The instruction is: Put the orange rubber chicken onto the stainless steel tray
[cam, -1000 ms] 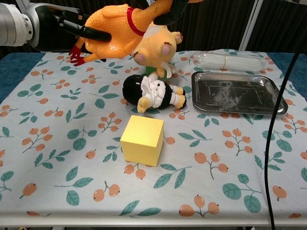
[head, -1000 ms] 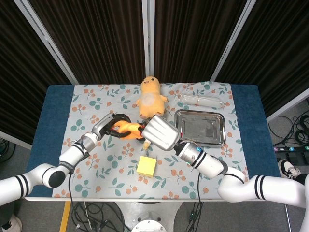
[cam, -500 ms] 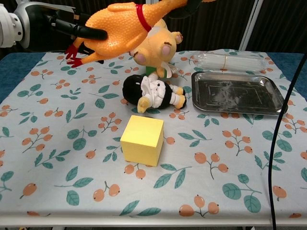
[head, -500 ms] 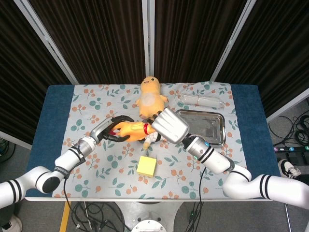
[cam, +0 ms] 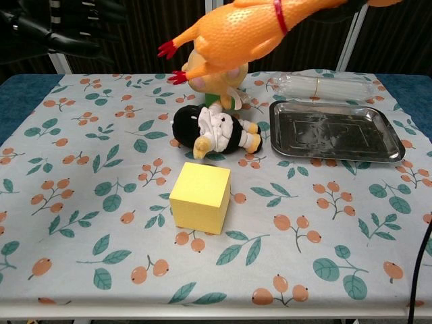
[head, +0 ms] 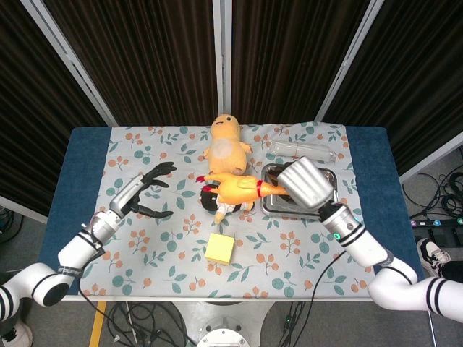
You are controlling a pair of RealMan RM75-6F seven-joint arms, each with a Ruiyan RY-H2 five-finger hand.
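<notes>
Right hand grips the neck end of the orange rubber chicken; fingers hidden under the silver hand shell in head view. Chicken hangs in the air at frame centre, body above the black-and-white plush toy, feet pointing left. Left hand, left of frame, holds nothing, fingers spread. Carry step in hand, by my reading; next move calls for swinging right over the rectangular stainless steel tray, lowering, letting go. No legible brands or writing anywhere.
</notes>
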